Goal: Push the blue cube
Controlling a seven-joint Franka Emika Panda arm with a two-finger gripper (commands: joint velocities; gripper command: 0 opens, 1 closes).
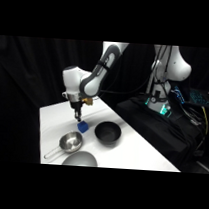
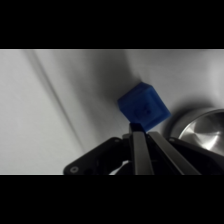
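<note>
claw (image 2: pixel 138 131) narrow, fingers together, holding nothing | cube (image 2: pixel 144 107) touching its tip, just ahead | contact made; push left

The cube (image 1: pixel 83 126) is small, bright blue and solid-coloured, resting flat on the white bench (image 1: pixel 57 114). In the wrist view it (image 2: pixel 145 107) sits turned corner-on, at about three o'clock from the picture's centre.
</note>
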